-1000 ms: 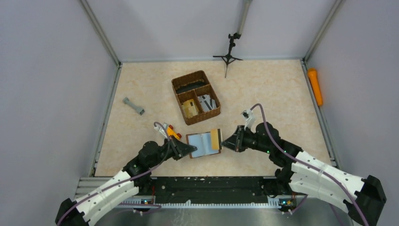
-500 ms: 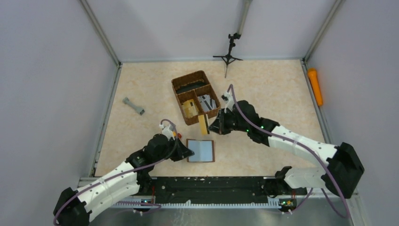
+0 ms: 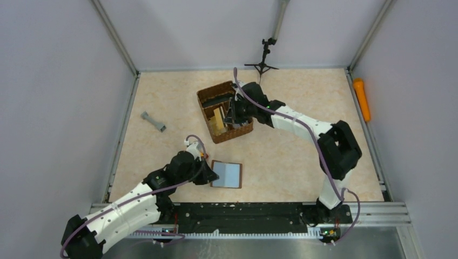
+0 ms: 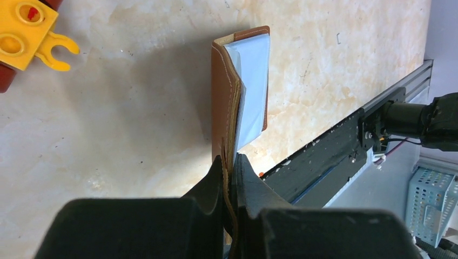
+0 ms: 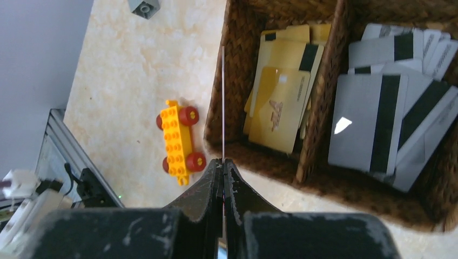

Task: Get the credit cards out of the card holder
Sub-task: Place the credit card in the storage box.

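Note:
The brown leather card holder (image 3: 227, 174) lies open on the table, grey-silver inside up. My left gripper (image 3: 208, 174) is shut on its left edge; in the left wrist view the jaws (image 4: 229, 162) pinch the leather of the card holder (image 4: 222, 97), and its grey-silver inside (image 4: 254, 75) shows. My right gripper (image 3: 231, 112) hovers over the woven basket (image 3: 218, 87) and is shut on a thin card, seen edge-on in the right wrist view (image 5: 222, 102), above the basket's left wall. Grey-silver credit cards (image 5: 386, 116) with black stripes lie in the basket's right compartment.
Gold cards (image 5: 283, 91) fill the basket's (image 5: 322, 108) left compartment. A yellow toy car (image 5: 178, 141) sits by the left arm (image 3: 201, 154) and in the left wrist view (image 4: 27, 29). A grey wrench-like tool, a black tripod (image 3: 263, 59) and an orange object (image 3: 361, 99) lie farther off.
My right gripper has carried the card from beside the card holder to over the basket. The card holder has shifted slightly left. My left gripper keeps its hold.

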